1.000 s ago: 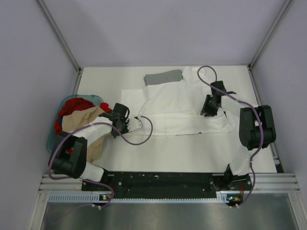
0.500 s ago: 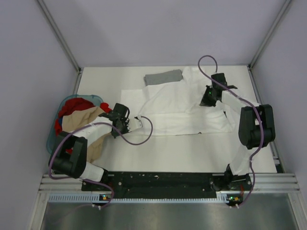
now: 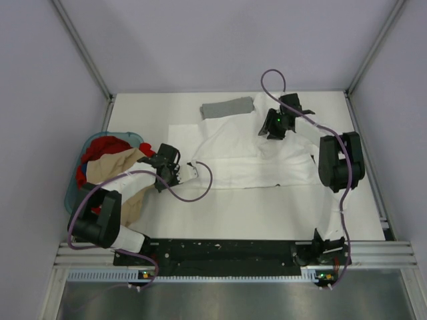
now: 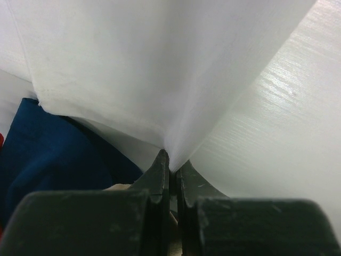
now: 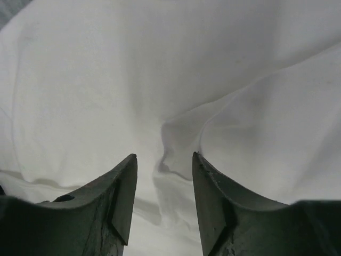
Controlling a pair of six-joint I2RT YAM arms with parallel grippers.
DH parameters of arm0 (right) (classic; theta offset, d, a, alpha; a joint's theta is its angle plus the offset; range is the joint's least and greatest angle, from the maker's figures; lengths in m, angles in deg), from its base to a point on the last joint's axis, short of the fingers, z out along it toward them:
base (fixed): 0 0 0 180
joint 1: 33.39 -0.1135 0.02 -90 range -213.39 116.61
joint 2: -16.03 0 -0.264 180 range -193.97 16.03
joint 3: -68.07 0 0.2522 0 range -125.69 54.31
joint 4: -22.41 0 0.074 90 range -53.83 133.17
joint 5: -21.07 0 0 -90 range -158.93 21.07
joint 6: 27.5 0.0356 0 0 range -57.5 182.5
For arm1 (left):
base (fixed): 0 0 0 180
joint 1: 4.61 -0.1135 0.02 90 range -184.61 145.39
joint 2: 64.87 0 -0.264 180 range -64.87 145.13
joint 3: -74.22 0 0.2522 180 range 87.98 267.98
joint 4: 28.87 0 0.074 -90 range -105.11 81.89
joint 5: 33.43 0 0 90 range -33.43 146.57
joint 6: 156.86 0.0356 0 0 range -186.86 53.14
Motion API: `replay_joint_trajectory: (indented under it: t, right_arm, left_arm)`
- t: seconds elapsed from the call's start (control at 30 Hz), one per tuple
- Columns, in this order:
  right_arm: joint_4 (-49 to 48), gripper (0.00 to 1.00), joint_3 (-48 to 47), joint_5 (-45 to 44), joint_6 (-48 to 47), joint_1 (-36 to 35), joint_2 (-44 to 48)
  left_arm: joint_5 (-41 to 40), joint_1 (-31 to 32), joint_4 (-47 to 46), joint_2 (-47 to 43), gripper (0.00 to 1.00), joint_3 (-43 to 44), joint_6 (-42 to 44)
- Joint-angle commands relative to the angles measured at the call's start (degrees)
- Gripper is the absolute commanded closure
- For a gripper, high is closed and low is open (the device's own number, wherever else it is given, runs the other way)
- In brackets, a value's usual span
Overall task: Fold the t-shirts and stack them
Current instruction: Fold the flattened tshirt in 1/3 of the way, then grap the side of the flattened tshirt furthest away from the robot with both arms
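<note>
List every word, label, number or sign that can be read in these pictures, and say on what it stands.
No text can be read in any view.
The white t-shirt shows only plain cloth, with no print or lettering facing the cameras.
The folded grey t-shirt is plain.

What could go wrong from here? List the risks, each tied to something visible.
1. The left claw is shut on only a thin pinch of the white t-shirt; a pull might slip the cloth free.
2. The right claw hangs open over a raised wrinkle; closing there could catch several layers and bunch the fold.
3. The folded grey t-shirt lies close by the white one's far edge; dragging the cloth may disturb it.
</note>
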Motion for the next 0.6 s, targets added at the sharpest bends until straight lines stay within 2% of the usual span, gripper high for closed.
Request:
replay_joint_trajectory:
  t: [0.0, 0.1, 0.13, 0.2, 0.23, 0.3, 0.37, 0.47, 0.57]
  right_arm:
    - [-0.3, 0.47, -4.7, 2.1, -4.8, -1.7, 1.7]
    - [1.7, 0.39, -2.6, -2.4, -8.0, -1.7, 6.2]
    - [2.0, 0.34, -0.7, -5.0, -8.9, -1.7, 8.5]
    - [3.5, 0.18, 3.7, -12.6, -9.6, -1.1, 14.9]
    - [4.4, 0.02, 6.5, -15.5, -9.0, -0.6, 18.8]
    - [5.6, 0.01, 12.8, -18.8, -6.5, 1.8, 26.2]
    - [5.8, 0.01, 20.1, -17.6, -2.2, 6.0, 32.9]
    - [6.4, 0.02, 32.0, -13.3, 5.3, 16.9, 41.1]
    - [6.4, 0.11, 39.8, -17.1, 9.0, 20.1, 46.5]
  left_arm:
    - [-0.5, -0.1, 1.0, -0.6, 1.0, -0.5, -0.7]
    - [-0.7, -0.1, 1.1, -0.4, 1.0, 0.0, -0.9]
    - [-0.6, 0.0, 1.1, -0.5, 1.0, 0.1, -1.0]
    - [-0.3, -0.1, 1.1, -0.8, 1.0, 0.1, -0.9]
    - [-0.3, 0.0, 0.9, -0.8, 1.0, 0.1, -1.0]
    - [-0.2, -0.1, 0.9, -0.9, 1.0, 0.2, -1.1]
    - [0.0, -0.1, 0.9, -1.0, 1.0, 0.3, -1.1]
    - [0.4, 0.0, 0.8, -1.1, 1.0, 0.2, -1.0]
    - [0.6, 0.1, 0.7, -1.1, 1.0, 0.3, -1.0]
